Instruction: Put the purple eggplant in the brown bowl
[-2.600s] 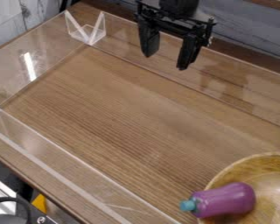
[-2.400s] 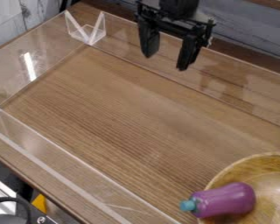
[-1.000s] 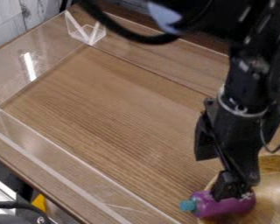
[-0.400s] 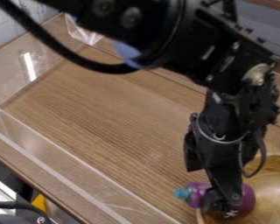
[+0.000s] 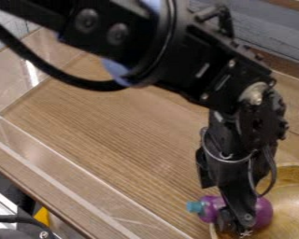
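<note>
The purple eggplant [image 5: 256,211] lies at the bottom right of the camera view, its teal stem cap [image 5: 194,206] pointing left, mostly covered by the arm. My gripper [image 5: 230,203] points straight down over it, open, with one black finger [image 5: 208,180] on its left and the other [image 5: 238,215] in front of its body. I cannot tell whether the fingers touch it. The brown bowl [image 5: 293,177] shows its rim and tan inside at the lower right, with the eggplant in it.
A clear acrylic wall [image 5: 64,187] fences the wooden table [image 5: 102,121] along the front and left. The large black arm [image 5: 177,56] crosses the upper half of the view and hides the back of the table.
The arm came from the back of the table to the front right and sank over the eggplant. In the last half second it has barely moved; the jaws stay open.
</note>
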`<state>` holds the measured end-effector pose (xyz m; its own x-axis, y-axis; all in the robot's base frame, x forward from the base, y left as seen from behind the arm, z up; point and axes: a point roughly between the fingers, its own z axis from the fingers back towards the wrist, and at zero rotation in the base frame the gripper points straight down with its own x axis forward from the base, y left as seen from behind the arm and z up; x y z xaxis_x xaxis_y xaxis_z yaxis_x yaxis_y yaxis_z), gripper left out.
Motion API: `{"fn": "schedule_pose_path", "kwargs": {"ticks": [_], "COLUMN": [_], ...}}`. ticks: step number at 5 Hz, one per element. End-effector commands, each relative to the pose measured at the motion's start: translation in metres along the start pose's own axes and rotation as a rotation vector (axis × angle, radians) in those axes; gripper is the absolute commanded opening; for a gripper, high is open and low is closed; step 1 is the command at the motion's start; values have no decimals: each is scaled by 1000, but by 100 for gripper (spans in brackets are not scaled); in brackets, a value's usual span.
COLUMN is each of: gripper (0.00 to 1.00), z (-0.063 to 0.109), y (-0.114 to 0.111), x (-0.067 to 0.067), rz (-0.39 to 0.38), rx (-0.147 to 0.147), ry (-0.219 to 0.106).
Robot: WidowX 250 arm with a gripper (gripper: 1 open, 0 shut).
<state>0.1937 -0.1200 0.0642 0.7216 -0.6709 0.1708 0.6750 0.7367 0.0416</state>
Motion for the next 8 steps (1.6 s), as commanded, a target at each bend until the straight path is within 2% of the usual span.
{"fn": "schedule_pose_path", "kwargs": {"ticks": [1, 4, 5, 7, 8], "gripper": [100, 100, 100, 100, 100], "z": [7, 6, 6, 9, 2], "y": [4, 11, 12, 12, 12], "x": [4, 4, 5, 4, 6], "rz": [24, 90, 110, 137, 142], "rx": [1, -36, -50, -75, -70], "ry": [-73, -140, -150, -146, -158]}}
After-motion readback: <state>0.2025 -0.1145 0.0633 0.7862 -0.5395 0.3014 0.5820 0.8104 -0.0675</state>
